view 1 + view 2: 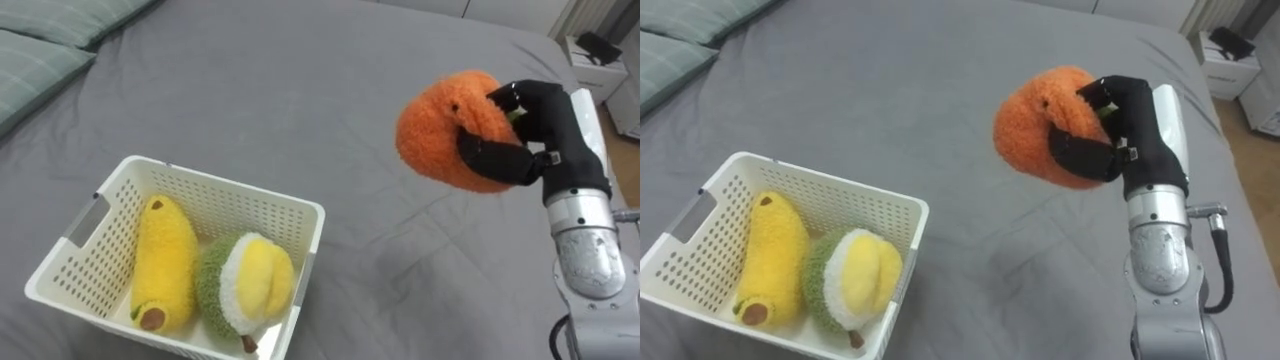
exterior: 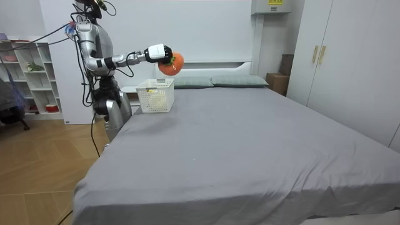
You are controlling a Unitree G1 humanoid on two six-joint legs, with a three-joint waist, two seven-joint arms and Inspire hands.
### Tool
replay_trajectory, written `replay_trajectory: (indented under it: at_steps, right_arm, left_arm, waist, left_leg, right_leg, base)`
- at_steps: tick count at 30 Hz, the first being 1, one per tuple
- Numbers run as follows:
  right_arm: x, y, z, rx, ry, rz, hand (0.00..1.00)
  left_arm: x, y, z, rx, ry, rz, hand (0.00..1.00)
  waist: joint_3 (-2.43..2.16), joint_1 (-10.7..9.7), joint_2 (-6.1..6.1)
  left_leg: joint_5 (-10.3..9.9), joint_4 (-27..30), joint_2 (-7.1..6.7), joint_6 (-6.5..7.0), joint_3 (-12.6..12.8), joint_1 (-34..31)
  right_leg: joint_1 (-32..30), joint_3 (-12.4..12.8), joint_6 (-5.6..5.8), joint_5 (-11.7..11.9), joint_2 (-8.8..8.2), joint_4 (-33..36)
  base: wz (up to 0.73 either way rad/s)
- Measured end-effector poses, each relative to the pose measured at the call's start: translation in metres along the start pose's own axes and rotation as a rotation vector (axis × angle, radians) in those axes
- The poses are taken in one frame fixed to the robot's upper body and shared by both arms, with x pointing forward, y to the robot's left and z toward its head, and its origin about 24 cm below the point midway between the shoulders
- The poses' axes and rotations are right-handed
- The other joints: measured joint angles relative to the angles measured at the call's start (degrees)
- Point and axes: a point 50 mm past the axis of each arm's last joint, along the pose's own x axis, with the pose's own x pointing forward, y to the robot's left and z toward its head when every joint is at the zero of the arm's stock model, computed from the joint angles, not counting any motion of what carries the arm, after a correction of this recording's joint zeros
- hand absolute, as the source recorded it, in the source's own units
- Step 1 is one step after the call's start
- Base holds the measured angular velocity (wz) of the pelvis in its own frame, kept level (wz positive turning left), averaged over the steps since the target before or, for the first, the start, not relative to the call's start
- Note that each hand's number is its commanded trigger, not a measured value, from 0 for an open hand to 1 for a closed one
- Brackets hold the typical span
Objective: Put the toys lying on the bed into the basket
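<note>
My right hand point(image 1: 530, 130) point(image 1: 1125, 125) is shut on a fluffy orange plush toy point(image 1: 445, 128) point(image 1: 1045, 125), holding it in the air above the grey bed point(image 1: 330, 90), to the right of the basket. The white slatted basket point(image 1: 285, 205) point(image 1: 895, 215) sits on the bed at lower left. Inside it lie a yellow plush banana point(image 1: 163, 265) point(image 1: 770, 260) and a green-and-yellow plush durian point(image 1: 245, 285) point(image 1: 852, 280). In the room view I stand at the bed's side near its head, right arm stretched out with the orange toy point(image 2: 172, 62) above the bed, beside the basket point(image 2: 155, 95).
Grey-green pillows point(image 1: 45, 45) lie at the upper left by the headboard. A white bedside cabinet point(image 1: 595, 65) stands past the bed's far right edge. The wide grey bedspread point(image 2: 250, 137) stretches away in the room view; white shelves point(image 2: 28, 78) stand behind me.
</note>
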Motion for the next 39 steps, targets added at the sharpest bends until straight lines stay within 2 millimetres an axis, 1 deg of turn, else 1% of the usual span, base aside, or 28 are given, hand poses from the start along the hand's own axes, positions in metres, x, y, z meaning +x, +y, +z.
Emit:
replay_trajectory:
  at_steps: [5,7,9,11,13,15,20,24,25,27,30,32,35,37,38,39]
  right_arm:
    - [0.001,0.0,0.012,0.002,-0.05,0.015,1.0]
    - [0.002,0.006,0.015,0.005,-0.065,0.044,1.0]
    - [0.002,0.01,0.017,0.007,-0.072,0.071,1.0]
    - [0.001,0.013,0.019,0.007,-0.081,0.093,1.0]
    - [0.001,0.016,0.026,0.005,-0.109,0.12,1.0]
    - [0.001,0.017,0.031,0.006,-0.132,0.131,1.0]
    - [0.004,0.032,0.049,-0.005,-0.203,0.213,1.0]
    - [0.005,0.043,0.056,0.013,-0.22,0.274,1.0]
    - [0.004,0.046,0.058,0.023,-0.227,0.293,1.0]
    - [0.004,0.049,0.059,0.037,-0.23,0.314,1.0]
    - [0.003,0.05,0.06,0.046,-0.23,0.331,1.0]
    - [0.003,0.052,0.061,0.057,-0.228,0.333,1.0]
    - [0.001,0.061,0.065,0.063,-0.241,0.367,1.0]
    - [-0.001,0.067,0.068,0.064,-0.25,0.403,1.0]
    - [-0.001,0.068,0.069,0.063,-0.253,0.41,0.96]
    - [-0.001,0.07,0.07,0.063,-0.258,0.421,0.86]
  left_arm:
    - [0.0,-0.001,-0.002,0.006,0.006,-0.008,0.0]
    - [-0.001,-0.003,-0.004,0.023,0.01,-0.027,0.0]
    - [-0.001,-0.005,-0.002,0.027,0.007,-0.038,0.0]
    - [-0.001,-0.006,-0.002,0.032,0.005,-0.046,0.0]
    - [-0.001,-0.006,-0.003,0.035,0.008,-0.058,0.0]
    - [0.0,-0.005,-0.004,0.039,0.011,-0.059,0.0]
    - [0.0,-0.003,-0.004,0.05,0.013,-0.066,0.0]
    - [0.0,-0.003,-0.001,0.058,0.006,-0.067,0.0]
    - [0.0,-0.004,-0.001,0.064,0.003,-0.069,0.0]
    - [0.0,-0.005,0.001,0.065,-0.001,-0.072,0.0]
    - [0.0,-0.005,0.001,0.068,-0.001,-0.073,0.0]
    - [0.0,-0.005,0.002,0.069,-0.003,-0.069,0.0]
    - [0.001,-0.006,0.006,0.073,-0.011,-0.056,0.0]
    - [0.001,-0.006,0.006,0.074,-0.012,-0.053,0.0]
    - [0.001,-0.007,0.007,0.074,-0.013,-0.054,0.0]
    - [0.001,-0.007,0.008,0.074,-0.015,-0.055,0.0]
  waist:
    - [0.09,0.12,-0.03]
    - [0.23,0.11,0.21]
    - [0.22,-0.06,0.2]
    - [0.17,0.32,0.18]
    - [0.27,0.82,0.32]
    - [0.23,1.28,0.27]
    - [0.07,1.85,-0.06]
    - [0.07,3.32,-0.44]
    - [0.13,3.34,-0.44]
    - [0.23,3.57,-0.62]
    - [0.44,3.98,-0.73]
    - [0.48,4.74,-0.76]
    - [0.51,5.69,-0.72]
    - [0.56,7.02,-0.64]
    - [0.59,7.37,-0.59]
    - [0.66,7.83,-0.5]
  left_leg:
    - [0.0,0.13,-0.04,0.0,-0.39,-0.52]
    - [0.0,0.4,-0.08,0.0,-0.87,-0.83]
    - [0.0,0.68,-0.11,-0.01,-1.19,-1.21]
    - [0.0,0.87,-0.13,-0.02,-1.48,-1.56]
    - [0.01,0.92,-0.13,-0.03,-1.52,-1.62]
    - [0.01,0.92,-0.12,-0.03,-1.7,-1.66]
    - [0.01,0.93,-0.14,-0.03,-1.99,-1.68]
    - [0.01,1.34,-0.3,-0.03,-2.74,-1.89]
    - [0.01,1.64,-0.4,-0.03,-3.27,-2.06]
    - [0.01,2.02,-0.5,-0.03,-3.68,-2.5]
    - [0.02,2.79,-0.8,-0.03,-5.0,-2.99]
    - [0.02,3.06,-0.88,-0.03,-5.3,-3.63]
    - [0.09,2.99,-0.89,-0.12,-5.54,-3.8]
    - [0.24,2.95,-0.86,-0.19,-5.56,-3.72]
    - [0.27,2.95,-0.86,-0.19,-5.57,-3.72]
    - [0.27,2.95,-0.86,-0.19,-5.59,-3.73]
  right_leg:
    - [-0.06,-0.34,0.0,0.0,-0.04,0.03]
    - [-0.04,-1.0,0.0,0.0,-0.08,0.05]
    - [-0.18,-1.21,0.0,0.0,-0.1,0.07]
    - [-0.28,-1.65,0.0,0.0,-0.13,0.08]
    - [-0.31,-1.84,0.0,0.0,-0.14,0.07]
    - [-0.3,-2.38,0.0,0.0,-0.17,0.07]
    - [-0.22,-2.71,0.0,0.0,-0.15,0.06]
    - [-0.02,-3.53,-0.01,0.01,-0.23,0.07]
    - [0.11,-4.22,-0.02,0.01,-0.28,0.06]
    - [0.11,-4.44,-0.01,0.01,-0.32,0.03]
    - [0.15,-4.99,-0.01,0.01,-0.4,0.06]
    - [-0.13,-4.88,-0.01,0.0,-0.41,0.08]
    - [-0.78,-4.28,-0.01,0.0,-0.38,0.09]
    - [-0.75,-4.27,-0.02,0.0,-0.36,0.06]
    - [-0.75,-4.27,-0.02,0.0,-0.35,0.06]
    - [-0.73,-4.3,-0.02,0.0,-0.35,0.05]
  base:
    - [0.04]
    - [0.1]
    - [0.13]
    - [0.08]
    - [0.0]
    - [0.04]
    - [0.03]
    - [0.1]
    - [0.18]
    - [0.18]
    - [0.2]
    - [0.1]
    - [0.01]
    - [0.0]
    - [0.0]
    - [0.0]
